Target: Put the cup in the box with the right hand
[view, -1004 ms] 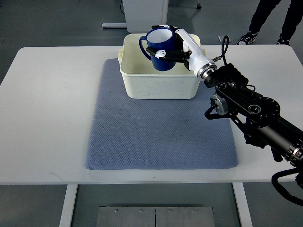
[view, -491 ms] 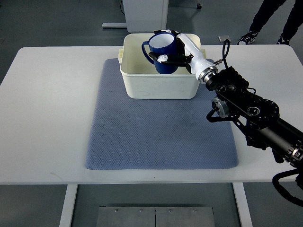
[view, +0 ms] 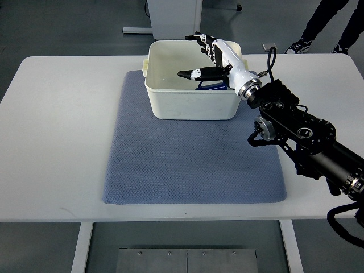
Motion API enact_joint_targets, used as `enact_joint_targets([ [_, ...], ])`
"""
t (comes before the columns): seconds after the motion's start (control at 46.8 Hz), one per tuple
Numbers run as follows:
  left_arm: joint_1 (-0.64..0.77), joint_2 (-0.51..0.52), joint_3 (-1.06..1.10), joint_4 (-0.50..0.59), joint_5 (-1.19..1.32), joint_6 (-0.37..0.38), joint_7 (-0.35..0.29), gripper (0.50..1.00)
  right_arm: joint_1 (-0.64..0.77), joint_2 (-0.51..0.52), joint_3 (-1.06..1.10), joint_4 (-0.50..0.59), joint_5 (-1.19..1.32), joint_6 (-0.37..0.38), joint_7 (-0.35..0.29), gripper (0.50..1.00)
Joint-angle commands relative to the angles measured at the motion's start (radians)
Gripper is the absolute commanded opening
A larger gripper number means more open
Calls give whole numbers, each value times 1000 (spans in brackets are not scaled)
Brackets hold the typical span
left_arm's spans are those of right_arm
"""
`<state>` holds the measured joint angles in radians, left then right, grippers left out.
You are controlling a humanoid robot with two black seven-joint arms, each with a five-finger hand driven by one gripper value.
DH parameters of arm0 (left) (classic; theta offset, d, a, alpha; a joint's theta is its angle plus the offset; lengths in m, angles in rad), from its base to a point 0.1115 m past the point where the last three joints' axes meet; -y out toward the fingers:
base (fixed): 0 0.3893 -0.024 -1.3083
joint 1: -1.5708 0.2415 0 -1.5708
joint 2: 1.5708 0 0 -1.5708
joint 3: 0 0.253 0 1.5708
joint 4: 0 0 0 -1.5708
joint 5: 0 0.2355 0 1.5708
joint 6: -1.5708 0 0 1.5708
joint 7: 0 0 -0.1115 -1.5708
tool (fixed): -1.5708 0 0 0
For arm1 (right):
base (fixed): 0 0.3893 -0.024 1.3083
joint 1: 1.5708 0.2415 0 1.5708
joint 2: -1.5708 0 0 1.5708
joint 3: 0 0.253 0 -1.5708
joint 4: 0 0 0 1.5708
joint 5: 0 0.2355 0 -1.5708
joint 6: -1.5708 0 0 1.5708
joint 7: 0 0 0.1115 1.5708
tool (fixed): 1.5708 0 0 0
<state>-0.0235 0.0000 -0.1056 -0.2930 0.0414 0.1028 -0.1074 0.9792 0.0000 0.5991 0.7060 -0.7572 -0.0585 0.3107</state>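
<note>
The cream box (view: 190,105) stands at the far end of the blue-grey mat (view: 193,153). The blue cup (view: 211,86) lies down inside the box; only a small strip of it shows above the near wall, under my hand. My right hand (view: 199,57) hangs over the box with its fingers spread, holding nothing. Its arm (view: 301,133) comes in from the right edge. My left arm is out of view.
The mat lies on a white table (view: 57,131). A person's legs and shoes (view: 318,28) stand on the floor beyond the table's far right corner. A white stand base (view: 170,17) is behind the box.
My right hand lowered the blue cup into the box and let it go. The fingers opened, and the cup now lies low inside the box.
</note>
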Motion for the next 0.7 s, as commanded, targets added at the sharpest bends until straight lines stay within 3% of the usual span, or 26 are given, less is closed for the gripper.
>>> enact_joint_targets([
  [0.0, 0, 0, 0, 0, 0, 0, 0, 1000, 1, 0, 5, 6, 19, 0, -2, 987],
  [0.278, -1, 0, 0, 0, 0, 0, 0, 1000, 6, -106, 10, 78, 150, 11, -22, 991],
  [0.555, 0, 0, 0, 0, 0, 0, 0, 1000, 1, -199, 40, 81, 283, 49, -27, 995],
  [0.683, 0, 0, 1, 0, 0, 0, 0, 1000, -19, -207, 126, 79, 309, 78, -65, 995],
])
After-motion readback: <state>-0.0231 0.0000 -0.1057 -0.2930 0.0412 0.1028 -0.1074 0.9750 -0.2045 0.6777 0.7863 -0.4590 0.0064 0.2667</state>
